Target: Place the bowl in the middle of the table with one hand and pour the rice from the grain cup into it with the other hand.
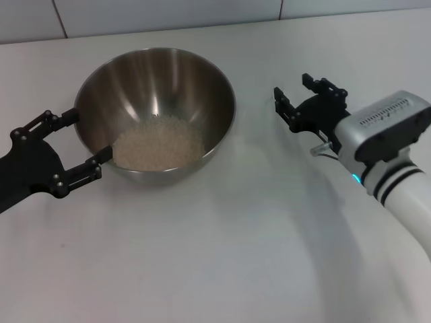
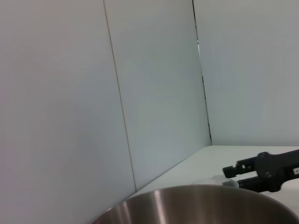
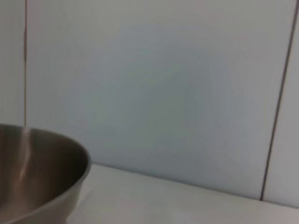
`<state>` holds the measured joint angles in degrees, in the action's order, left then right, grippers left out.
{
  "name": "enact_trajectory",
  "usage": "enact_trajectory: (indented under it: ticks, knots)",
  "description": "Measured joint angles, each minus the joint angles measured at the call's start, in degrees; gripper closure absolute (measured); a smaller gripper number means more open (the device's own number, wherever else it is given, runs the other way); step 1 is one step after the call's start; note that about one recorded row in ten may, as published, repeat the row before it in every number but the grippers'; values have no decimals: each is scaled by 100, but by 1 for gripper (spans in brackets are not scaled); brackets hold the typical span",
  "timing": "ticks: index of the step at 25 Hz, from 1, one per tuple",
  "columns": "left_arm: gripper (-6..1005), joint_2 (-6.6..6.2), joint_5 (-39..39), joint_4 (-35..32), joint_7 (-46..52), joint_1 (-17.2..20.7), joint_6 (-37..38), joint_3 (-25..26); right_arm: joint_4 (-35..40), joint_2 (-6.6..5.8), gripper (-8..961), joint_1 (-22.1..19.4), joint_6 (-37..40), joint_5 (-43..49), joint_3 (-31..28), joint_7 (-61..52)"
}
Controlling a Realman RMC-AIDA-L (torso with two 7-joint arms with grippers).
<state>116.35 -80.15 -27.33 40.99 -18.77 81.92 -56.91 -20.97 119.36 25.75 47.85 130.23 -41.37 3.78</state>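
The steel bowl (image 1: pixel 156 87) stands on the white table (image 1: pixel 222 256), left of the middle, with a pale heap of rice (image 1: pixel 159 145) in its bottom. My left gripper (image 1: pixel 86 136) is open at the bowl's left side, its fingertips close to the rim and holding nothing. My right gripper (image 1: pixel 291 87) is open and empty, a hand's width to the right of the bowl; it also shows in the left wrist view (image 2: pixel 232 177). A small metal fitting with a cable shows under the right wrist; it is part of the gripper. The bowl's rim shows in both wrist views (image 2: pixel 196 196) (image 3: pixel 56 186).
A white tiled wall (image 1: pixel 202 13) runs along the table's far edge, close behind the bowl. The white right arm (image 1: pixel 397 161) reaches in from the right side.
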Motion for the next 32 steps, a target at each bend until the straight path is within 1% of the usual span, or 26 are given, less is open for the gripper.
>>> enact_trajectory:
  ticks: [1, 3, 4, 5, 6, 7, 8, 9, 10, 11, 14, 15, 16, 17, 19, 20, 21, 23, 24, 25, 27, 30, 32]
  knots:
    - [185, 1, -1, 0, 0, 1, 0, 1, 0, 0, 536, 0, 0, 0, 0, 0]
    - [185, 1, -1, 0, 1, 3, 0, 6, -73, -8, 442, -220, 117, 4, 3, 0]
    - [185, 1, -1, 0, 1, 3, 0, 6, -73, -8, 397, -220, 117, 4, 3, 0]
    - [185, 2, -1, 0, 2, 4, 0, 6, -87, -8, 351, -370, 287, 3, 24, -1]
    - [185, 2, -1, 0, 2, 4, 0, 6, -87, -8, 306, -370, 287, 3, 24, -1]
    - [185, 2, -1, 0, 3, 5, 1, 6, -101, -7, 260, -477, 438, 4, 37, -4]
    - [185, 2, -2, 0, 3, 18, 8, 6, -181, -6, 215, -730, 776, 3, 47, -27]
    - [185, 2, -2, 0, 3, 18, 8, 6, -181, -6, 201, -730, 776, 3, 47, -27]
    - [184, 2, 1, 0, 3, 41, 14, 8, -333, -18, 187, -997, 1084, 3, 45, -47]
    - [184, 2, 1, 0, 3, 41, 14, 8, -333, -18, 172, -997, 1084, 3, 45, -47]
    - [184, 1, 9, 0, 7, 73, 14, 12, -441, -38, 130, -1330, 1690, 4, 44, -186]
    - [184, 1, 17, 1, 14, 105, 13, 13, -317, -25, 130, -1509, 2375, 25, 74, -441]
    - [184, 1, 17, 1, 14, 105, 13, 13, -317, -25, 131, -1509, 2375, 25, 74, -441]
    - [184, 1, 22, 4, 14, 115, 14, 13, -195, -21, 131, -1553, 2741, 86, 149, -584]
    - [184, 14, 33, 12, 9, 178, 14, 14, 162, -66, 131, -1491, 3404, 480, 434, -968]
    - [184, 27, 33, 12, 4, 191, 15, 13, 666, -243, 132, -1221, 3857, 1301, 731, -1661]
    - [184, 46, 29, 11, -1, 215, 12, 13, 666, -243, 132, -1221, 3857, 1301, 731, -1661]
    - [184, 61, 11, 17, -7, 235, 7, 13, 1134, -439, 133, -841, 3993, 2033, 886, -2719]
    - [184, 62, 8, 19, -7, 244, 6, 13, 1382, -484, 133, -652, 4049, 2299, 921, -3250]
    - [184, 63, 7, 18, -7, 253, 4, 14, 1600, -505, 133, -511, 4117, 2456, 931, -3645]
    - [185, 63, 4, 14, -3, 267, 2, 13, 2013, -419, 134, -358, 4413, 2515, 877, -4144]
    - [185, 62, 3, 41, 2, 277, 1, 13, 2405, -260, 134, -315, 4829, 2377, 802, -4083]
    - [185, 62, 3, 49, -2, 278, 0, 13, 2426, -251, 135, -289, 4844, 2368, 822, -4020]
